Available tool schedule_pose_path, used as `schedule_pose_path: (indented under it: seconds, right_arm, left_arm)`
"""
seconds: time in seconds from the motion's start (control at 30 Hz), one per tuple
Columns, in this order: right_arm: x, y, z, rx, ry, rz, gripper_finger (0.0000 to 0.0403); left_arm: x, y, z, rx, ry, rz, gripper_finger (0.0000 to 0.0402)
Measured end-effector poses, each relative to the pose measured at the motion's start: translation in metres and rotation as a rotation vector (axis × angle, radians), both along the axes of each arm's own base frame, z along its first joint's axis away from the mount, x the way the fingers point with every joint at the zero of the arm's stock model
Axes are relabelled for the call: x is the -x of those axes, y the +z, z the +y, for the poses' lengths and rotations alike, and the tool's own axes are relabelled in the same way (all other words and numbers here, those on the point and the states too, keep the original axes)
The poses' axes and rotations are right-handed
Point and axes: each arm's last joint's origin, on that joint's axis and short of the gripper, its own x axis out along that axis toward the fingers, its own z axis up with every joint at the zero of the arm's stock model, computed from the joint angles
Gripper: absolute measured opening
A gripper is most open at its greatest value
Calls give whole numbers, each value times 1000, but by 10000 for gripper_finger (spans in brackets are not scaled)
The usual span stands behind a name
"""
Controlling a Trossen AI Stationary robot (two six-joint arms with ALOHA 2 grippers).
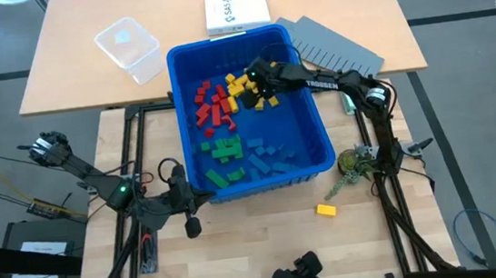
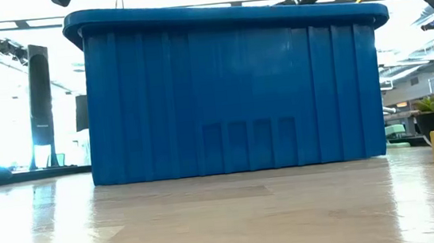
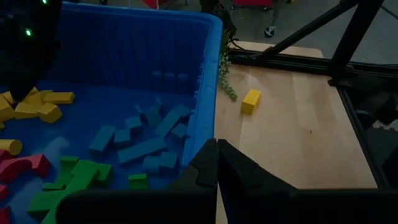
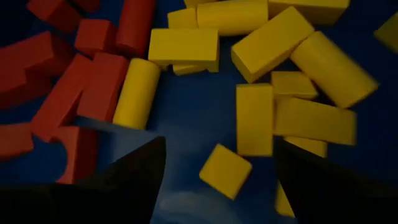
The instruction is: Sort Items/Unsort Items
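Right gripper point(image 1: 256, 74) reaches into the blue bin point(image 1: 316, 137), jaws spread wide and holding nothing, low over the yellow blocks point(image 4: 261, 74). One small yellow cube point(image 4: 225, 170) lies between the fingers point(image 4: 134, 174), touching neither. Red blocks point(image 4: 74, 81) sit just beside the jaws; green blocks point(image 1: 224, 149) and blue blocks point(image 1: 268, 158) lie well apart from them. Left gripper point(image 3: 216, 163) is closed tight, empty, above the bin's rim. Stray yellow block point(image 1: 327, 209) lies outside the bin on the table point(image 1: 267, 238).

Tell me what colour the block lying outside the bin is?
Yellow. The block shows best in the left wrist view.
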Motion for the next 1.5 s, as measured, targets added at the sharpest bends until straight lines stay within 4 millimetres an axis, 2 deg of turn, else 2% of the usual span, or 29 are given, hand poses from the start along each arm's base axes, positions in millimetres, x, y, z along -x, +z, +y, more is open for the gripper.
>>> schedule_pose_path:
  seconds: [0.17, 0.5, 0.83, 1.0, 1.23, 1.5]
  right_arm:
    - [1, -23, 0, 28, -22, -60, 289]
    - [15, -64, 6, 28, -18, -30, 283]
    - [20, -77, 6, 48, -15, -77, 268]
    - [23, -81, 6, 66, 11, -47, 230]
    - [23, -81, 6, 90, 57, -20, 138]
    - [22, -78, 6, 104, 100, 0, 131]
  left_arm:
    - [0, 0, 0, 1, 0, 0, 15]
    - [0, 0, 0, -14, -6, 4, 15]
    - [0, 0, 0, -15, -10, 6, 15]
    - [0, 0, 0, -19, -10, 6, 15]
    - [0, 0, 0, -17, -10, 3, 15]
    - [0, 0, 0, -17, -10, 1, 15]
